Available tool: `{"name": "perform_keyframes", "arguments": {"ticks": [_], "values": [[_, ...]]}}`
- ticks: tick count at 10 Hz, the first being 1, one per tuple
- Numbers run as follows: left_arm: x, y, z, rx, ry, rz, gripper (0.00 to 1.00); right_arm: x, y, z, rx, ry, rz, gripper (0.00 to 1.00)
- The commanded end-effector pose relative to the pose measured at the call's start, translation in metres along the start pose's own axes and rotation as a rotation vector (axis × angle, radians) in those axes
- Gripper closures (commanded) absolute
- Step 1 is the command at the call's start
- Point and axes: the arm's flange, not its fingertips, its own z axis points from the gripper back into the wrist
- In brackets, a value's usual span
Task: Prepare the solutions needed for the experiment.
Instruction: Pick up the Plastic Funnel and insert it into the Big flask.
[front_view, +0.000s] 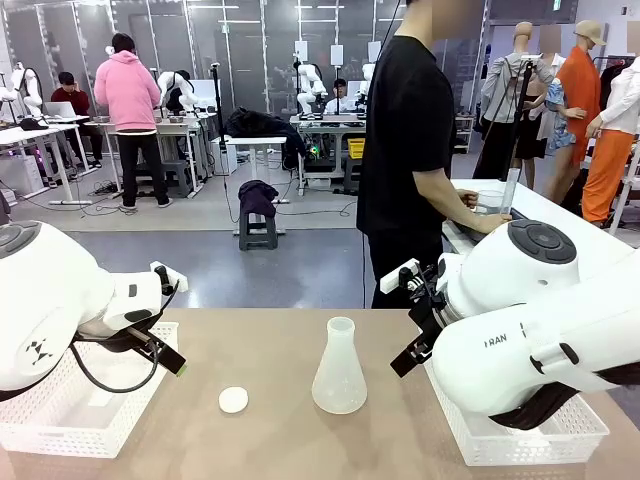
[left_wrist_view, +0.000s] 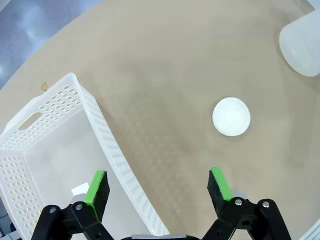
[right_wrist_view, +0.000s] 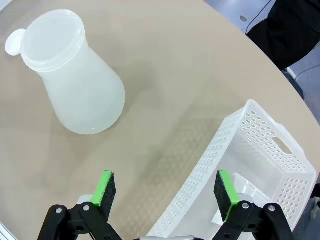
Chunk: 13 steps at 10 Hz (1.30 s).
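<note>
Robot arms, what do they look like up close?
Both are fat, rounded and white. The left arm trails a black cable, and the right arm carries dark lettering. The left gripper and right gripper are black with green pads.

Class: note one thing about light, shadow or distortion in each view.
Front view: even light, the right arm looms near the lens. Right wrist view: the flask throws a faint, soft shadow. Left wrist view: the table edge bows; the cap is sharp.
</note>
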Motion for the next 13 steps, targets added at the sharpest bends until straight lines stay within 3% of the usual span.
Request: {"name": "perform_keyframes", "arguments": {"ticks": [1,13], "values": [[0.0000,0.0001,0.0000,0.000,0.000,0.000,0.00,-0.0001,-0.0001,0.0000,0.001,0.000,-0.003,0.00],[0.0000,0.0001,0.0000,0.000,0.000,0.000,0.00,-0.0001,-0.0001,0.0000,0.001,0.000,-0.003,0.00]]}}
